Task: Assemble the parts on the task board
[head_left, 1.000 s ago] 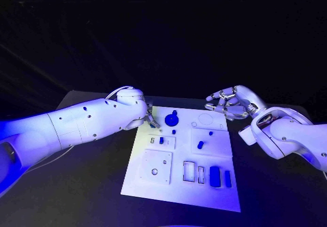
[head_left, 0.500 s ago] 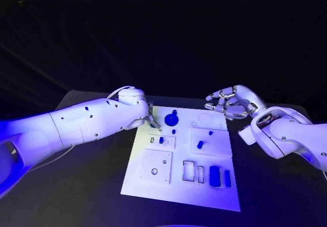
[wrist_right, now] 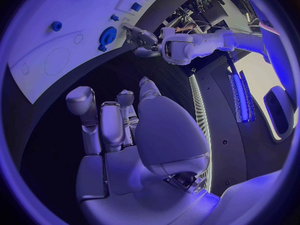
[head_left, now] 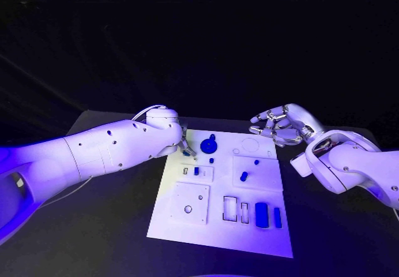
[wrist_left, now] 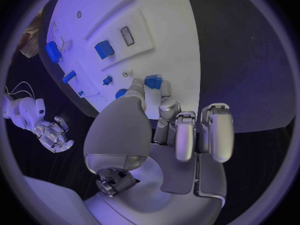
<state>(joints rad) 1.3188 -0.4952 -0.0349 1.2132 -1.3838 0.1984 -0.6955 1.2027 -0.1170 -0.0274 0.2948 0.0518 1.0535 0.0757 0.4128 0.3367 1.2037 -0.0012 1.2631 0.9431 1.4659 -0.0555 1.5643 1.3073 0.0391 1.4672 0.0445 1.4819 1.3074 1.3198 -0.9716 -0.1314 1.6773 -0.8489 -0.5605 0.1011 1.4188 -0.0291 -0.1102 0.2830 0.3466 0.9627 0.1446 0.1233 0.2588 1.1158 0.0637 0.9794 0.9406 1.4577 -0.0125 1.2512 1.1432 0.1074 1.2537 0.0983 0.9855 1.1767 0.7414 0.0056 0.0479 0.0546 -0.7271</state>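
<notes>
My left hand (head_left: 176, 145) touches the blue part (wrist_left: 152, 80) on the board (head_left: 218, 231), no grip visible. It looks small, rigid, light: pinch its sides. My right hand (head_left: 278, 126) hangs half-curled, holding nothing.

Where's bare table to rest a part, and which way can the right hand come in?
Bare black table runs along the task board below the left arm, and beside the board's near right corner. Crowded: the far edge, around the left hand and round blue part. The right hand hovers beyond the far right corner.

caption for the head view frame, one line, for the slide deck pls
Left hand reaches fingertips to the task board's far left corner near a round blue part; right hand hovers beyond the far right corner.
</notes>
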